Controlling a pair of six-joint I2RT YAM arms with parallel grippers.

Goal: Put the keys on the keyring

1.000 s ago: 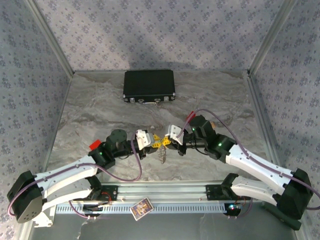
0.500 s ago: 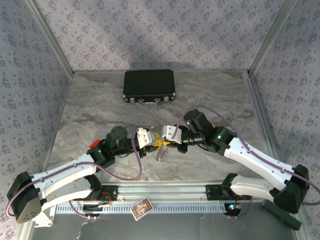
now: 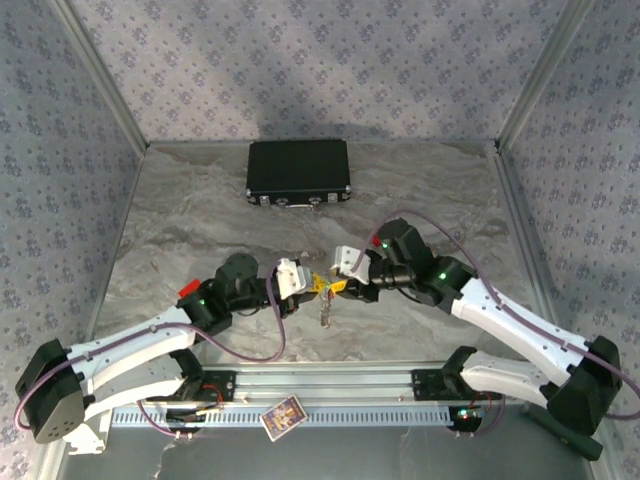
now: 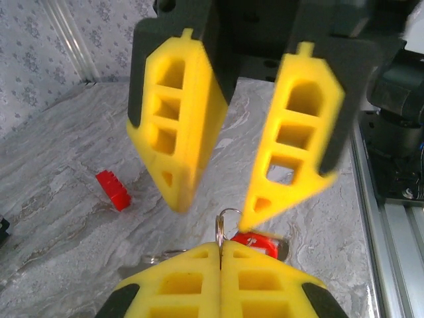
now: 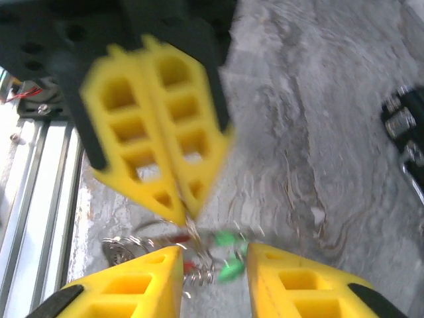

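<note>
My left gripper (image 4: 220,246) is shut on the thin silvery keyring (image 4: 221,225), which stands edge-on between its yellow fingertips. A red key (image 4: 257,242) hangs just behind them. My right gripper (image 5: 212,255) faces the left one tip to tip and stands open. Blurred green keys (image 5: 229,254) and a red key (image 5: 190,264) dangle in its gap, touching neither finger. In the top view the left gripper (image 3: 313,284) and the right gripper (image 3: 338,288) meet mid-table, with the key bunch (image 3: 325,311) hanging below them.
A black rectangular case (image 3: 298,172) lies at the back of the table. A small red block (image 4: 112,191) sits on the marble to the left. A metal rail (image 3: 330,382) runs along the near edge, with a card (image 3: 282,415) on it.
The left gripper has closed onto the keyring. The right gripper has opened and let go. Both grippers have shifted slightly, and the key bunch now hangs from the left one.
</note>
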